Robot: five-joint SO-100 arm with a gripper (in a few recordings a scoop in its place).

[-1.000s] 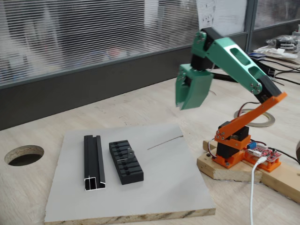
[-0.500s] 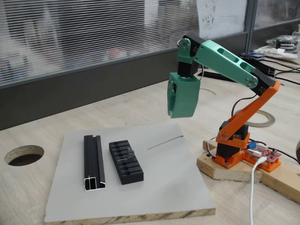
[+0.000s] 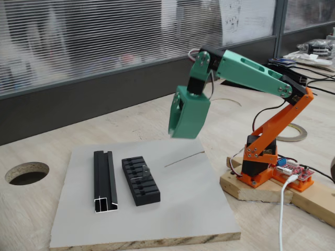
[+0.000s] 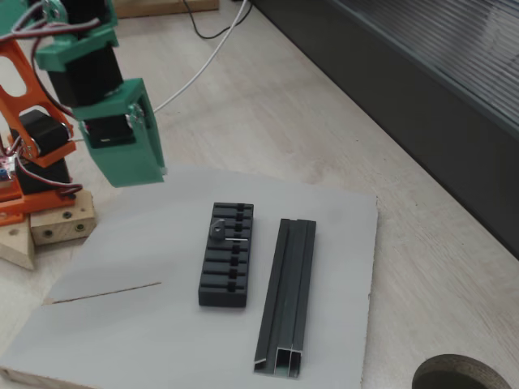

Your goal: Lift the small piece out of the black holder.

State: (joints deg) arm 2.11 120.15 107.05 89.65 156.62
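The black holder [image 3: 144, 193] [image 4: 223, 288] lies on a grey board [image 3: 183, 204] [image 4: 340, 219], its slots running crosswise. The small piece [image 3: 145, 170] [image 4: 219, 228], a tiny grey tab, stands in a slot near the holder's middle. My green gripper [image 3: 179, 133] [image 4: 144, 174] hangs in the air, pointing down, above the board's far edge. It is apart from the holder, to the right of it in a fixed view [image 3: 179, 133] and up-left of it in the other. Its fingers look shut with nothing held.
A longer black channel rail [image 3: 104, 180] [image 4: 288, 292] lies beside the holder. A thin grey wire-like line [image 3: 183, 158] [image 4: 105, 293] marks the board. The orange arm base [image 3: 261, 162] sits on a wooden block. A round hole [image 3: 27, 172] [image 4: 466, 377] is cut in the table.
The arm has stretched out, carrying the gripper left and lower, from over the bare table to above the board's far edge. Holder and piece have not moved.
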